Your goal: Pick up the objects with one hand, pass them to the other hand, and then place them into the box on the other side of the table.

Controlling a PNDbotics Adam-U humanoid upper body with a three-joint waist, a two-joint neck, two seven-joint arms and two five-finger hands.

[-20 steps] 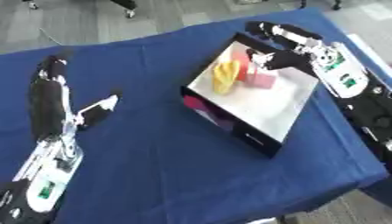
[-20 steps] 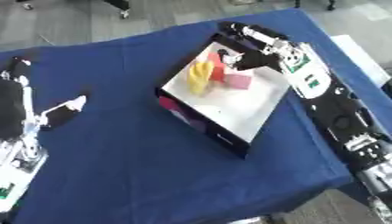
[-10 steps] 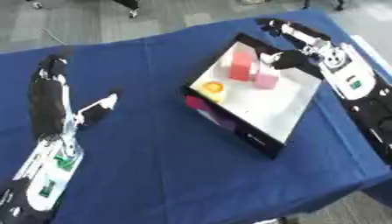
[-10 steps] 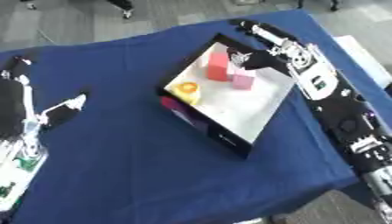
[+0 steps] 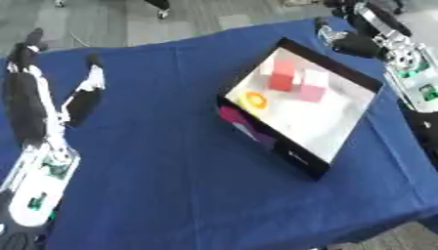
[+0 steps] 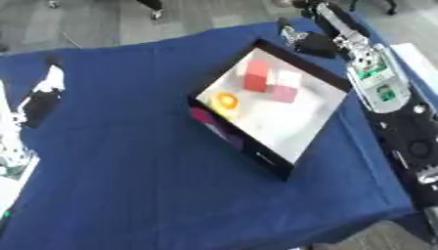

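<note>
A black box (image 5: 275, 146) with a white floor stands on the right half of the blue-covered table (image 5: 163, 176). Inside it lie a red block (image 5: 282, 79), a pink block (image 5: 312, 93) with a pale block (image 5: 316, 77) just behind it, and a yellow ring-shaped thing (image 5: 254, 100) near the box's left wall. My right hand (image 6: 313, 42) hovers beyond the box's far corner, open and holding nothing. My left hand (image 5: 32, 95) hovers at the table's left side, fingers straight and pointing away, thumb (image 5: 89, 85) spread out, open.
My right forearm (image 6: 381, 90), white with green marks, runs down the table's right edge beside the box. Grey floor shows past the table's far edge. The table's near edge cuts across the lower right corner.
The yellow thing left my right hand and dropped into the box near its left wall. My right hand then drew back past the box's far corner. The camera shifted a little.
</note>
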